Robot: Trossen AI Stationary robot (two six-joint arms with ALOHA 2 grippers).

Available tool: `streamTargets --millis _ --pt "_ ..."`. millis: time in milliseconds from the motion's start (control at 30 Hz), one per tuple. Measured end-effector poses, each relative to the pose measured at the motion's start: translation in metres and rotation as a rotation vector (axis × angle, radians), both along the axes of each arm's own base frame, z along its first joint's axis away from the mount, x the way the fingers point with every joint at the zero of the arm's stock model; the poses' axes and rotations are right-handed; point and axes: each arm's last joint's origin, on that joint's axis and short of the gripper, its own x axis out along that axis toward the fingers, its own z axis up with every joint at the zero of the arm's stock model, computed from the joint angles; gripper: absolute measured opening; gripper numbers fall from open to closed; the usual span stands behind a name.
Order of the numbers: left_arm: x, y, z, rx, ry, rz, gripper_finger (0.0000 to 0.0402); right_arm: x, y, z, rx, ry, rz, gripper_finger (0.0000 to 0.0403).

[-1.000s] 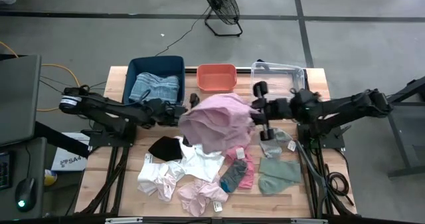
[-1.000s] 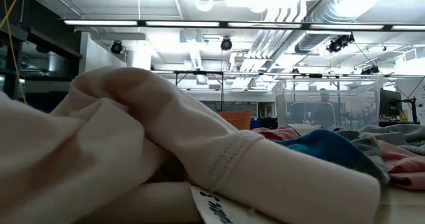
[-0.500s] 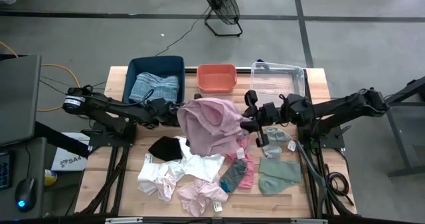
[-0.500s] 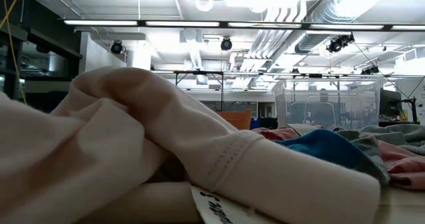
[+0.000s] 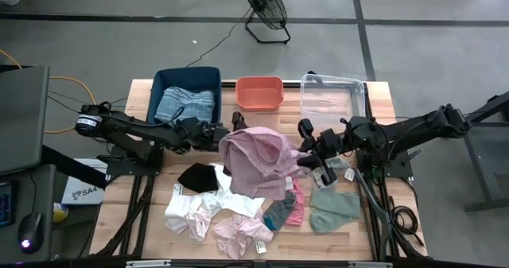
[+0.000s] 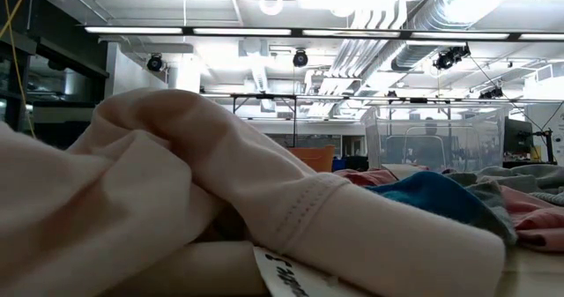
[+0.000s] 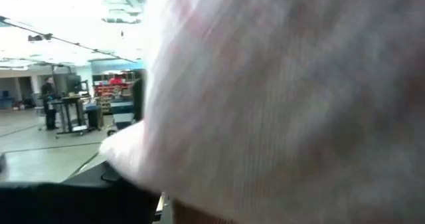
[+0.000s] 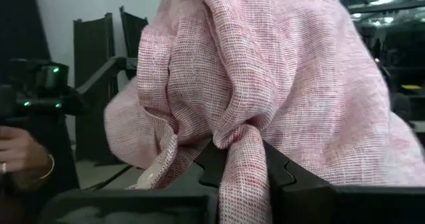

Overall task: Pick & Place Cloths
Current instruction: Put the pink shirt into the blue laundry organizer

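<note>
A large pink woven cloth (image 5: 258, 161) hangs bunched over the table's middle, with my right gripper (image 5: 305, 153) shut on its right side. My left gripper (image 5: 225, 131) stands open at the cloth's left edge. The cloth fills the left wrist view (image 7: 285, 98), and I cannot tell whether that gripper touches it. Below lie a black cloth (image 5: 197, 176), white cloths (image 5: 208, 204), a pale pink cloth (image 5: 238, 232), a grey-blue piece (image 5: 280, 209) and sage green pieces (image 5: 334, 204). A teal striped cloth (image 5: 184, 103) lies in the blue bin (image 5: 159, 85). My right gripper pinches a gathered fold of the pink cloth (image 8: 240, 151) between its two fingers (image 8: 282, 174), several layers thick. The fingers come nearly level from the table's right side. The rest of the cloth billows out beyond the fingertips, and whether its lower edge rests on the cloths beneath is hidden.
An orange bin (image 5: 259, 93) and a clear bin (image 5: 332, 93) stand along the far edge beside the blue bin. A pale cloth (image 6: 159, 200) lies right in front of the low camera. Beyond the table, a person's hand (image 8: 23, 157) shows in the right wrist view.
My right gripper has moved toward the table's near edge, sunk a little and rolled about its own axis, still shut on the pink cloth. The cloth has come along with it and hangs about as bunched as before.
</note>
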Motion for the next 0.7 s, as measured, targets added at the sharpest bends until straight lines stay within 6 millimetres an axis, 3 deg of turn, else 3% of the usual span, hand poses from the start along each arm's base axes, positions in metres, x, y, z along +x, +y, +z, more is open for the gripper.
streamTargets --millis 300,700 --pt "-0.001 -0.002 0.001 0.049 -0.014 -0.049 0.0309 0.020 -0.015 -0.015 0.053 0.059 0.011 0.0030" --pt "0.000 -0.002 0.002 0.058 -0.020 -0.066 0.0363 0.026 -0.030 -0.019 0.087 0.082 -0.045 0.0030"
